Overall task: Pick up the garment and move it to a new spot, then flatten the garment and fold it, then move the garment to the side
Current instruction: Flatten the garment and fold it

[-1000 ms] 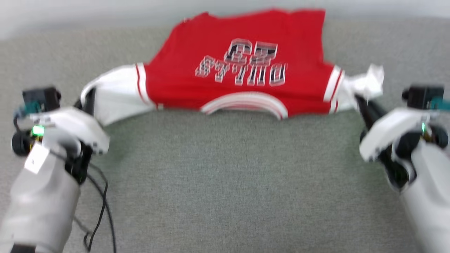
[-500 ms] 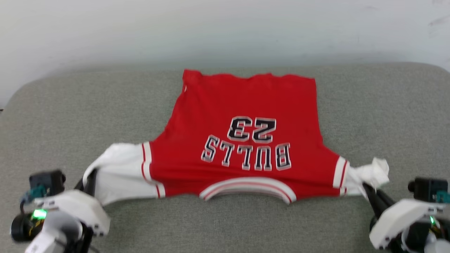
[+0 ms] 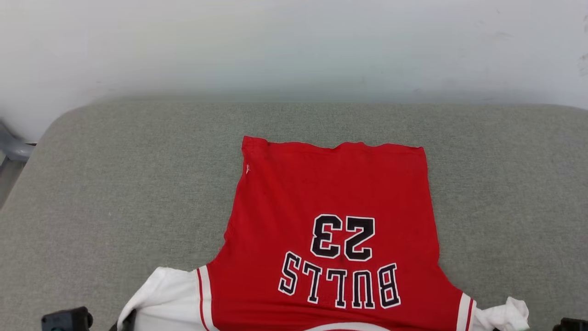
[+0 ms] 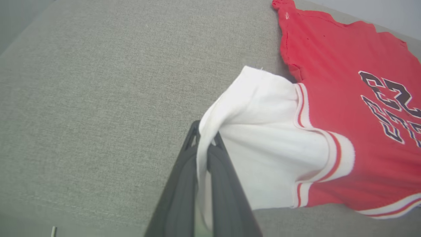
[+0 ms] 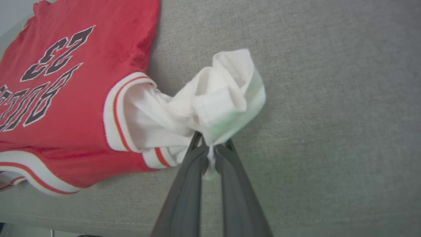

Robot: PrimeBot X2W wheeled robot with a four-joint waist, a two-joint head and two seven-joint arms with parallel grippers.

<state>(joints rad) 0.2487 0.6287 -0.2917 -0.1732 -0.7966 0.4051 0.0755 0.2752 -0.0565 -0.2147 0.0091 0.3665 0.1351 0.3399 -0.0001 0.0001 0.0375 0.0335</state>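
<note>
step: flattening, both arms tensioning sleeves outward
left gripper (image 4: 205,148): jaws pinching white sleeve
right gripper (image 5: 210,148): jaws clamping bunched white sleeve
jersey (image 3: 335,193): lying on grey cushion (image 3: 115,184), 6 o'clock in head view, red, "BULLS 23" upside down
next: probably releasing, then folding
</note>
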